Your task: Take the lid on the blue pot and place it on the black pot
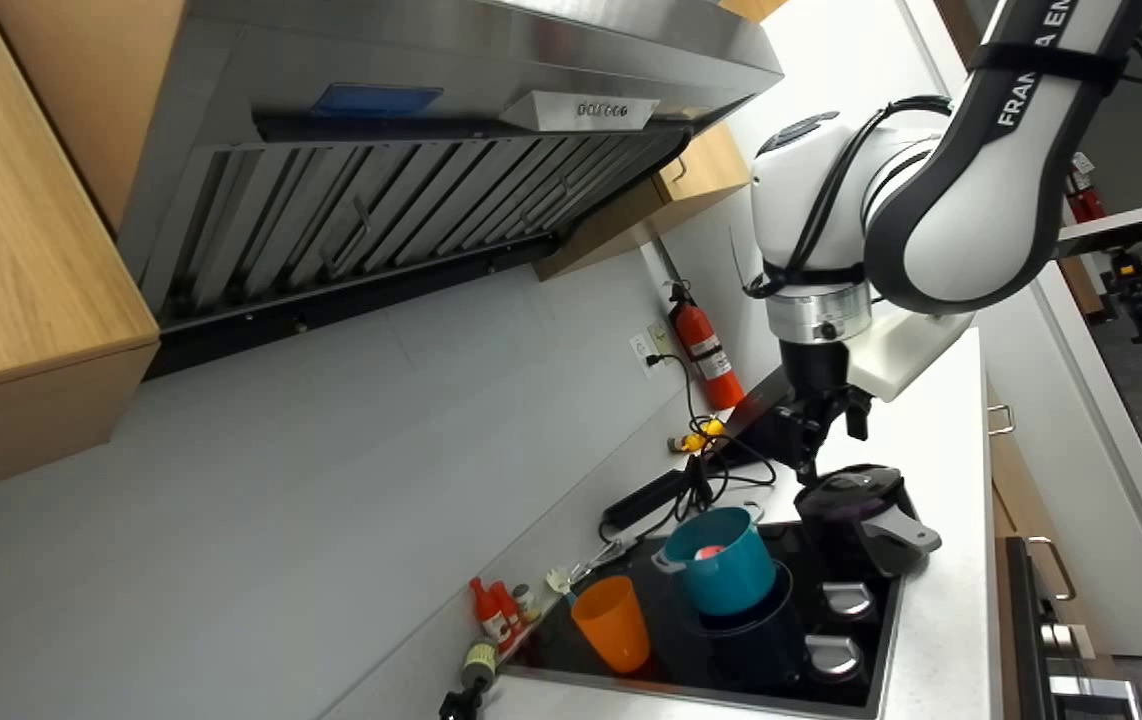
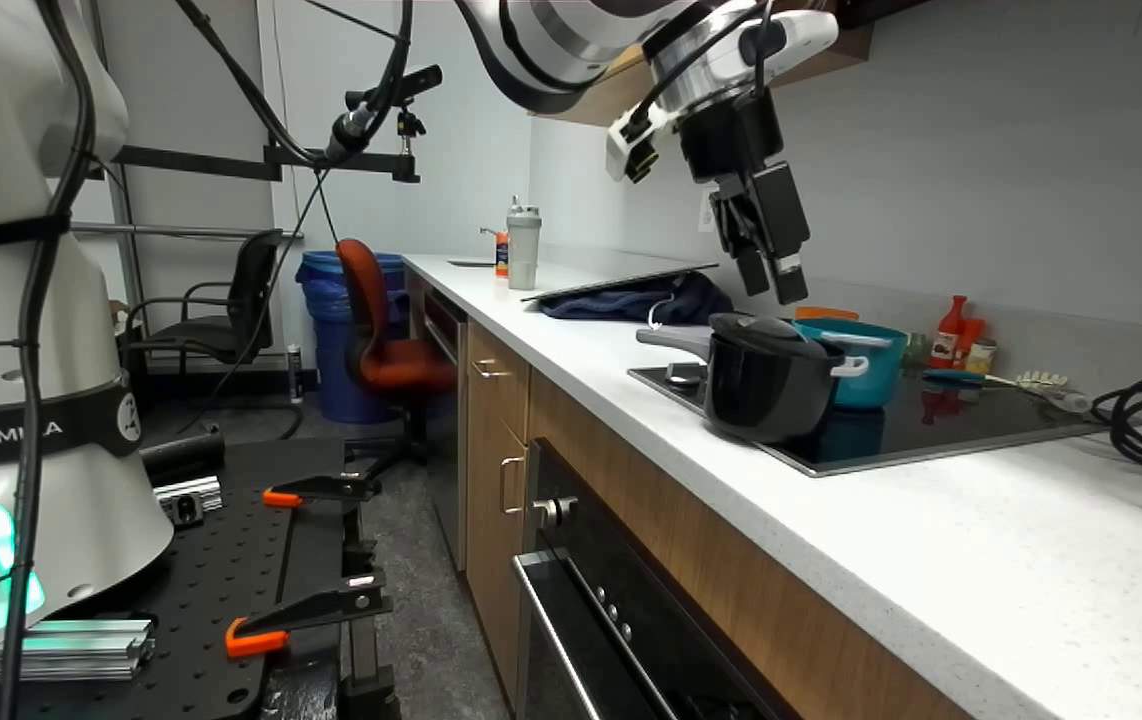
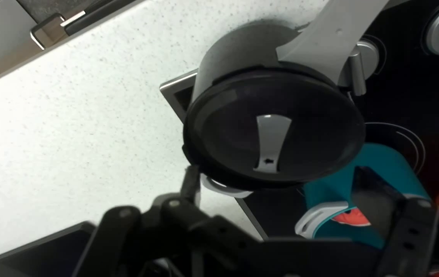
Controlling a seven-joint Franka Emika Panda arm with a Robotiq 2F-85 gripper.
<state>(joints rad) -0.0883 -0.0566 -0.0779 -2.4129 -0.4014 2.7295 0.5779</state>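
Two small red bottles [image 1: 487,608] stand at the lower middle of an exterior view, a small jar [image 1: 525,602] just beside them. Moving right, there's a tapered orange cup [image 1: 613,628], up on the glossy black glass cooktop [image 1: 671,655]. Right again, and it's the squat round teal-blue pot [image 1: 731,575] with pale grey handles, uncovered, something red [image 1: 709,552] showing inside! Above and to its right hangs the black two-fingered gripper [image 1: 833,456], and it is released: in the wrist view its fingers [image 3: 377,196] are spread wide, one at the lower left, one at the lower right. And there, right of centre, just below it, the small round dark grey-black lid [image 1: 848,487] with its grey grip [image 3: 273,144], sitting on top of the small round black pot [image 2: 766,390]. Is a fingertip brushing the lid's rim? I can't tell. The black pot's grey handle [image 1: 901,530] points to the lower right, and the pot itself stands right at the cooktop's edge. Beside it runs the pale speckled bench [image 1: 953,620], while the white robot arm [image 1: 821,220] reaches in from the upper right.
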